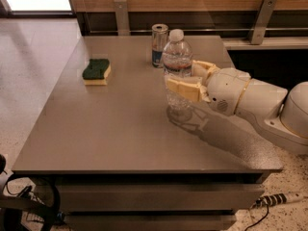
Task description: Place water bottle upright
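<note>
while the gripper [182,76] reaches in from the right, it is clenched on the bottle [177,57], with one cream finger [185,88] lying across the front of the bottle's middle and the other [206,69] showing behind it on the far side. the bottle stands upright between them, its white cap [176,34] straight above the gripper and its red-and-white label band just over the near finger. its ribbed lower body hangs below the gripper, and the base sits at or just over the grey table [120,134]. i cannot tell whether it touches the top. a dim shadow of the bottle lies on the table right under the gripper.

behind the gripper and a little to its left stands the can [159,44], upright, near the table's back edge, close beside the bottle's shoulder but apart from it. well to the gripper's left, across bare table top, lies the sponge [96,71], green side up with a yellow layer beneath, flat on the table.

to the gripper's right the white arm [255,100] runs off toward the frame's right edge, hanging over the table's right side and casting a shadow on the top below it. far below the gripper and to its right, a power strip [279,198] lies on the speckled floor.
</note>
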`<state>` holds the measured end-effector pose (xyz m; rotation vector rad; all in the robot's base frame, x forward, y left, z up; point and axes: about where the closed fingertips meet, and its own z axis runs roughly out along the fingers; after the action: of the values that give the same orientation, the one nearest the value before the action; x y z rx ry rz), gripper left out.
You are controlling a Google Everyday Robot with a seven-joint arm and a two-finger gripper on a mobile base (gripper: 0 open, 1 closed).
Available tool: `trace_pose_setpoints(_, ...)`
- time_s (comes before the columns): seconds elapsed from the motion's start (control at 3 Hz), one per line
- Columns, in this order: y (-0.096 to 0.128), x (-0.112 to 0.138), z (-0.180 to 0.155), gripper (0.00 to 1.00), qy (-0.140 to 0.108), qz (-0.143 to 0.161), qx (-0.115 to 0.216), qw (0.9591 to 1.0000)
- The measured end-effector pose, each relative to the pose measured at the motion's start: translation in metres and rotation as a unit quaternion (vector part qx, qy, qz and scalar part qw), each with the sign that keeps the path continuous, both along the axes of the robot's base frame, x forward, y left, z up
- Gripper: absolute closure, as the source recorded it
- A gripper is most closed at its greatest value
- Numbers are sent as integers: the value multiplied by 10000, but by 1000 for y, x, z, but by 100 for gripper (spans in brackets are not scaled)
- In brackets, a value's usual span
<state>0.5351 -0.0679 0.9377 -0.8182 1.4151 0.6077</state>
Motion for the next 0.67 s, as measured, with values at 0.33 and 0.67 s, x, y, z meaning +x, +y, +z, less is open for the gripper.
trace_pose_setpoints(0.33,-3,-10,-21,100,24,-121,140,9998)
trace_pose_setpoints(0.67,-5,-15,-34,100,80,-198,200,9996)
